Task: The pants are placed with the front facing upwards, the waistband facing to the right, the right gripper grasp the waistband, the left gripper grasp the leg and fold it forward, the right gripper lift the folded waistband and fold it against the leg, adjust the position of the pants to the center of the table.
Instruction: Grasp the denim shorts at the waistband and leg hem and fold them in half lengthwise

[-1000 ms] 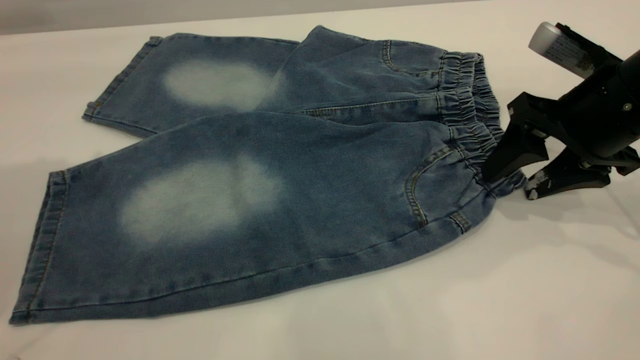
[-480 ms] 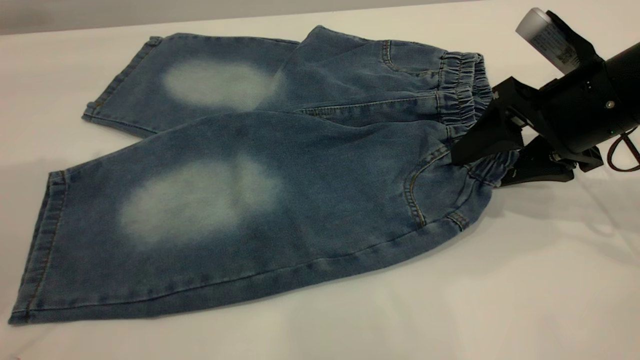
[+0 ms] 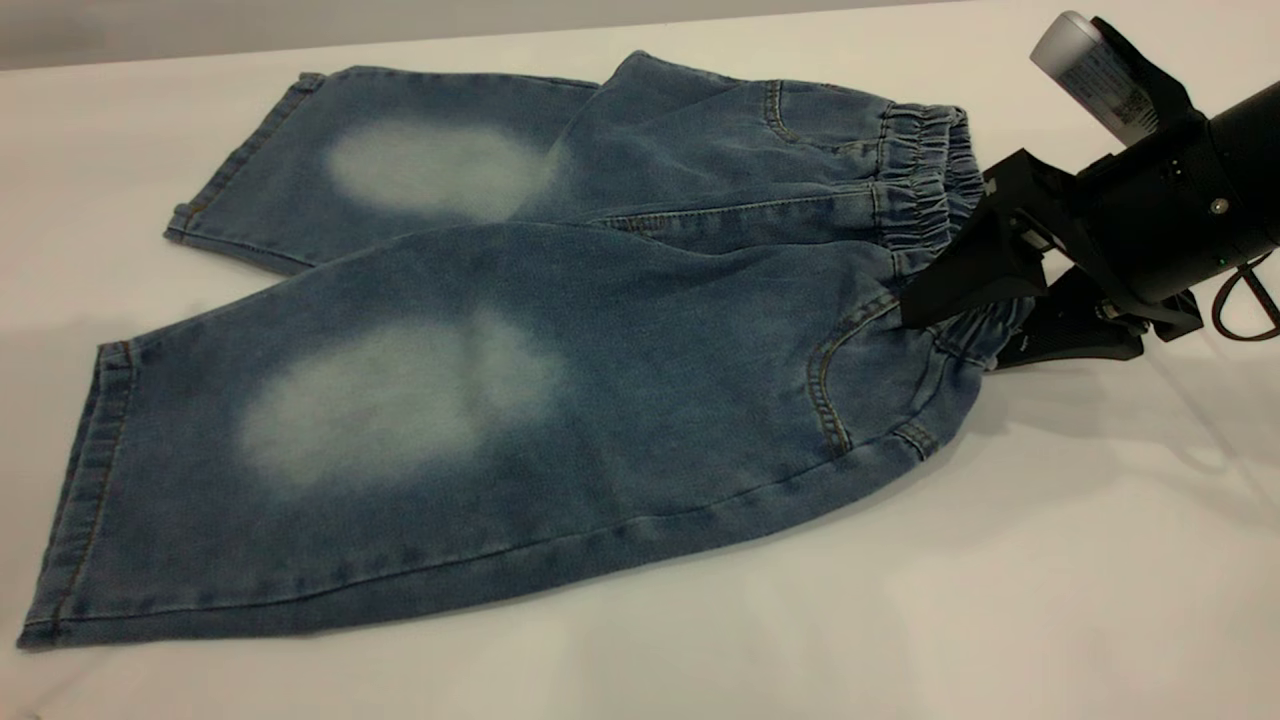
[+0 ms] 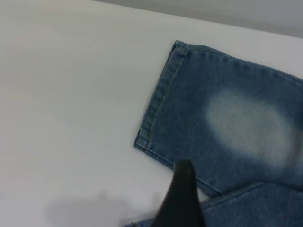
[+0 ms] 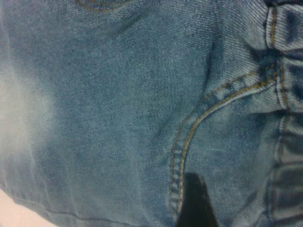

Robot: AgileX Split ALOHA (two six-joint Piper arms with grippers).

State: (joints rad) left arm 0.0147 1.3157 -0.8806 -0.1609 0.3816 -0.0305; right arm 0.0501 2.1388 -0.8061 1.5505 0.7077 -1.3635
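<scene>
The table (image 3: pixel 1000 600), a plain white matte surface, is carrying the pants (image 3: pixel 480 400) front side up, legs spreading toward the left of the exterior view and the waistband (image 3: pixel 925 190) lying at the right, as the task calls for. The right gripper (image 3: pixel 965 330) is bearing on the near end of that gathered band: one black finger is lying over the top of the denim and the other sits beneath its edge, so the fingers are closing on the fabric, evidently to secure the anchor for the forward fold. The right wrist view is filling with the pocket stitching (image 5: pixel 208 113) and ruched elastic, which is consistent with that hold. The left gripper (image 4: pixel 182 198) is hovering near the hem of the far leg (image 4: pixel 158 94); only one dark finger is showing, so its finger state cannot be told. Judged from the layout, the leg grasp is not yet made and no fold is begun.
</scene>
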